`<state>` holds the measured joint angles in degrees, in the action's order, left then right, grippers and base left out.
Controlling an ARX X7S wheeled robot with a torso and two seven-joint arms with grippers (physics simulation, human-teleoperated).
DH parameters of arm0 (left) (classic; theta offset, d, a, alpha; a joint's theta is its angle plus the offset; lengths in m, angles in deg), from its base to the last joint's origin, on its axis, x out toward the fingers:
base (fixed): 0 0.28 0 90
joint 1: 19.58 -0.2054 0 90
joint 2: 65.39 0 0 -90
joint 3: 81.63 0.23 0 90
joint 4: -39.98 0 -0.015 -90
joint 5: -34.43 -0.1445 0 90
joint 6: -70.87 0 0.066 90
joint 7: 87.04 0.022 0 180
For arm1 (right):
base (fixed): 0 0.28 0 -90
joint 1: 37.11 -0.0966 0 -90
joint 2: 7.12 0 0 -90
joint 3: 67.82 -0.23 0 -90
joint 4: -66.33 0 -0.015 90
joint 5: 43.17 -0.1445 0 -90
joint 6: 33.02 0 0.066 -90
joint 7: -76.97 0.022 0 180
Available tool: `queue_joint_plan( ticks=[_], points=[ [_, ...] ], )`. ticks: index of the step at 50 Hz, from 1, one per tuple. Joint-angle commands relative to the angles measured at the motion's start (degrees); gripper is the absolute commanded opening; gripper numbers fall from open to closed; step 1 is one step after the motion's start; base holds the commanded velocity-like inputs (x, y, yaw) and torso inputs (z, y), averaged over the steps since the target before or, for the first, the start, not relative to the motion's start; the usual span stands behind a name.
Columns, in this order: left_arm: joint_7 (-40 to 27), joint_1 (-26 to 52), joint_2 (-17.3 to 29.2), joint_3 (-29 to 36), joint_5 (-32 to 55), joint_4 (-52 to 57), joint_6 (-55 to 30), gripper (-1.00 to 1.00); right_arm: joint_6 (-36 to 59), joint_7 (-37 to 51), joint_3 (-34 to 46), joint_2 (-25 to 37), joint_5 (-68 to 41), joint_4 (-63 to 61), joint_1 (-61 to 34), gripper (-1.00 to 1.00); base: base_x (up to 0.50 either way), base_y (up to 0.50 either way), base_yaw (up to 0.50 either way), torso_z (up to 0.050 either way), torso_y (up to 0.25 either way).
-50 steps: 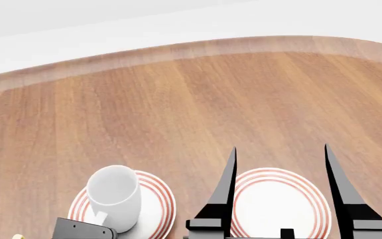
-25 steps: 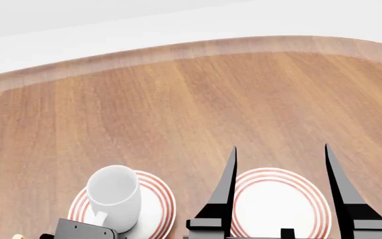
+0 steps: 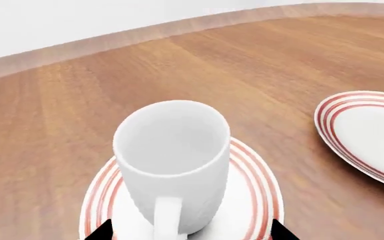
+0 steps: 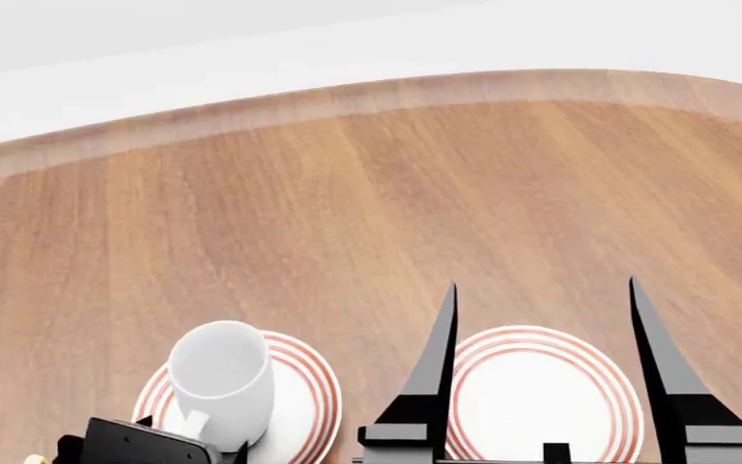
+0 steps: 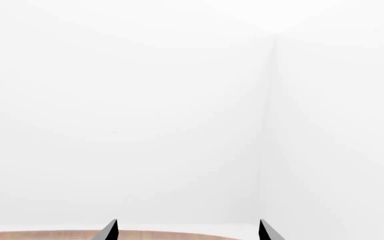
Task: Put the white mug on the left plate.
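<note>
The tall white mug (image 4: 223, 372) stands upright on the left plate (image 4: 304, 387), which is white with red rings. Its handle points toward the robot. In the left wrist view the mug (image 3: 172, 155) sits on that plate (image 3: 252, 200), and my left gripper (image 3: 188, 235) is open. Its two dark fingertips (image 3: 102, 233) show at either side of the mug's base, clear of it. My right gripper (image 4: 541, 285) is open and empty, held above the right plate (image 4: 539, 396).
The wooden table (image 4: 371, 213) stretches far ahead to a curved far edge, with a white wall behind. The right plate also shows in the left wrist view (image 3: 372, 135). A small yellowish bit (image 4: 34, 459) shows at the bottom left edge. The right wrist view shows mostly the white wall.
My left gripper's body has shifted a little to the left in the head view, still close to the mug. The mug stays on the left plate. The right arm has barely moved.
</note>
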<state>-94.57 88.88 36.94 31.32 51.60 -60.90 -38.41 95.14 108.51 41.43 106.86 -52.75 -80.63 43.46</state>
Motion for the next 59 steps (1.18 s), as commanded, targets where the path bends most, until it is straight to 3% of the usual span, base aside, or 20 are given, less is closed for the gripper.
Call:
queue_joint_plan(
  ticks=[1, 4, 10, 23, 42, 59],
  points=[
    [-3.58, -2.48, 2.89, 0.16, -0.39, 12.71, -4.89, 1.00, -0.14, 0.37, 0.39, 0.30, -0.17, 0.02, -0.13, 1.00, 0.00, 0.00, 0.00, 0.000, 0.000],
    [-4.23, -3.39, 3.15, 0.43, -1.52, 13.20, -2.83, 1.00, -0.21, 0.49, 0.46, 0.41, -0.20, -0.01, -0.11, 1.00, 0.00, 0.00, 0.00, 0.000, 0.000],
    [-6.87, -5.64, 6.07, -0.23, -0.76, 27.70, -8.22, 1.00, -0.32, 0.64, 0.67, 0.42, -0.36, 0.30, -0.31, 1.00, 0.00, 0.00, 0.00, 0.000, 0.000],
    [-11.71, -8.28, 9.86, -2.40, -1.39, 47.06, -12.68, 1.00, -1.51, 0.88, 0.63, 0.75, -0.63, 1.34, 0.12, 1.00, 0.00, 0.00, 0.00, 0.000, 0.000],
    [-15.60, -8.72, 12.09, -12.99, 2.03, 54.93, -13.75, 1.00, -2.72, 1.11, 0.40, 1.15, -1.15, 2.17, 0.53, 1.00, 0.00, 0.00, 0.00, 0.000, 0.000],
    [-16.30, -8.71, 12.38, -13.70, 2.90, 56.11, -14.57, 1.00, -2.97, 1.40, 0.64, 1.31, -1.53, 2.10, 0.51, 1.00, 0.00, 0.00, 0.00, 0.000, 0.000]
  ],
)
